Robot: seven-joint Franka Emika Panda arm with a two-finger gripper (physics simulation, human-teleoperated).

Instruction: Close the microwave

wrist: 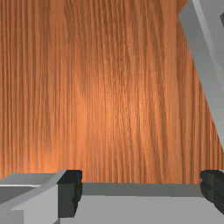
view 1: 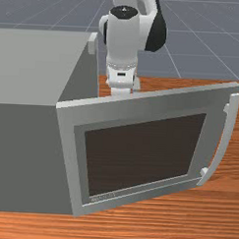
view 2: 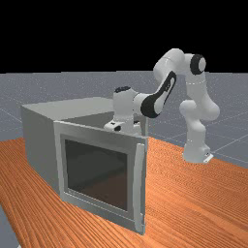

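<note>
Microwave (view 1: pixel 26 157) stands on the desk (view 2: pixel 203 193) at the front view's left, its door (view 1: pixel 142 103) wide open, the free edge toward the front view's right. The hand (view 2: pixel 121 127) is just behind the door's top edge, its fingers (wrist: pixel 69 193) spread well apart.

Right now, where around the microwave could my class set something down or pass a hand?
In the far view, bare wood stretches between the door's handle and the arm's base. The front view shows another strip before the open door. It's crowded behind that door, where the gripper hangs.
</note>
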